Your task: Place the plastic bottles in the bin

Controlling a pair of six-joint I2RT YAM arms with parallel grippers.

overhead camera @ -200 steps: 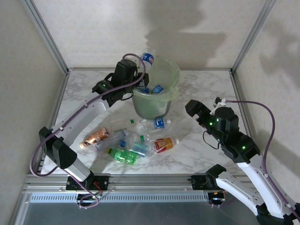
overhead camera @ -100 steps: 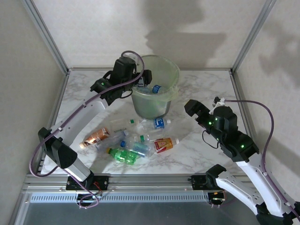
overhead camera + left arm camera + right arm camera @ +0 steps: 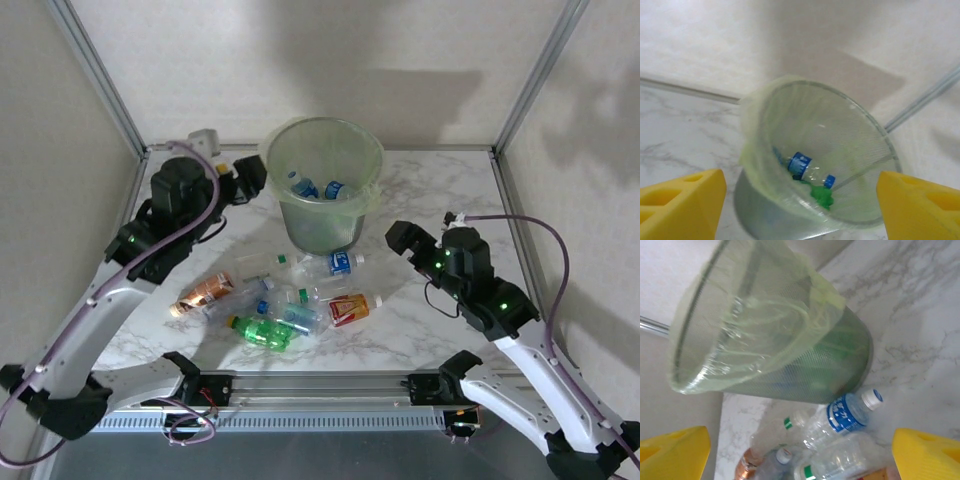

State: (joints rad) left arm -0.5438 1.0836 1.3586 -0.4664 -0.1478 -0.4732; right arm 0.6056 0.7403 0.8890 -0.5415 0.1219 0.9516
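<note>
The pale-green bin (image 3: 318, 232) stands at the back middle of the table, with blue-labelled plastic bottles (image 3: 305, 187) lying inside. In the left wrist view the bin (image 3: 758, 131) holds a blue-labelled bottle (image 3: 801, 164) and something green. Several more bottles (image 3: 283, 297) lie in a heap in front of the bin. My left gripper (image 3: 247, 178) hangs open and empty to the left of the bin's rim. My right gripper (image 3: 398, 238) is open to the right of the bin, well above the table. It faces the bin (image 3: 790, 335) and a blue-labelled bottle (image 3: 847, 415) by its base.
The heap holds a copper-coloured bottle (image 3: 205, 292), a green one (image 3: 262, 332) and an orange-red labelled one (image 3: 350, 308). Metal frame posts and white walls close the table on three sides. Bare marble lies right of the heap.
My left gripper let go of the blue-labelled bottle over the bin, opened, and drew back to the left. The right gripper edged slightly left.
</note>
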